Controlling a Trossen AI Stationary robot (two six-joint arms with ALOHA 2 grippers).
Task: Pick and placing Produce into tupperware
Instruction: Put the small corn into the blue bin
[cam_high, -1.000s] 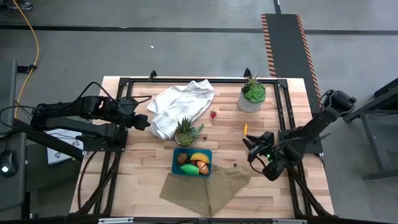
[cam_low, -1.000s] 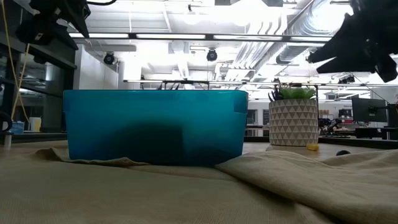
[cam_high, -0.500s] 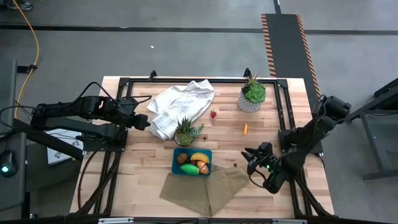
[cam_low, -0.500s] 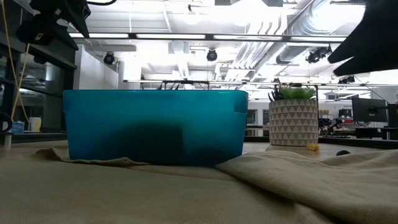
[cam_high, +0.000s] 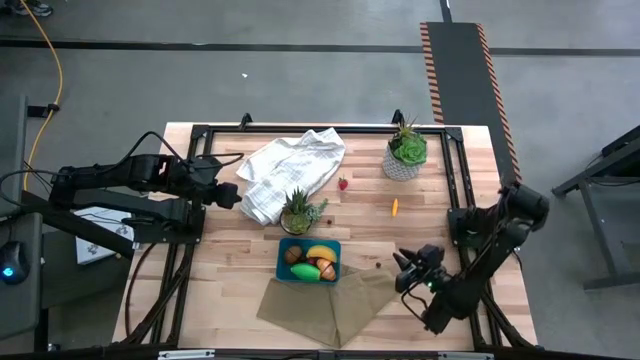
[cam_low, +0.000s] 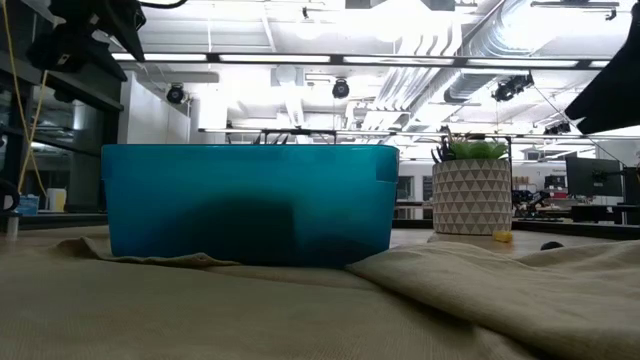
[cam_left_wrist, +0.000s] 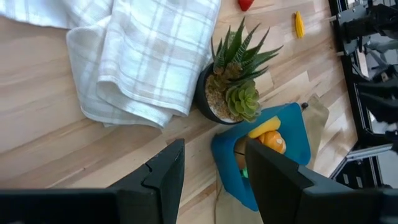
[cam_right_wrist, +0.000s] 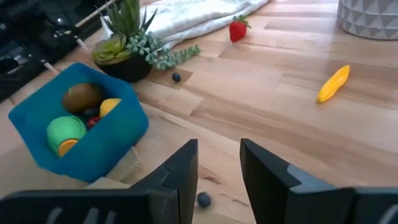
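**Several fruits sit in the tupperware**

The tupperware (cam_high: 309, 260) (kiwi (cam_right_wrist: 82, 97), banana (cam_high: 320, 252) inside) rests on the tan cloth (cam_high: 330, 302) near the worktop's (cam_high: 220, 270) front. Right gripper (cam_high: 406, 268) hovers beside it, parted, empty; left gripper (cam_high: 229, 196) likewise, far left.

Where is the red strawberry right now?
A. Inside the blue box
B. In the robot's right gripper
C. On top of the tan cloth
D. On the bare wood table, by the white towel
D. The strawberry lies on the bare wood of the table, just beside the white towel, outside the blue box and away from the right gripper.
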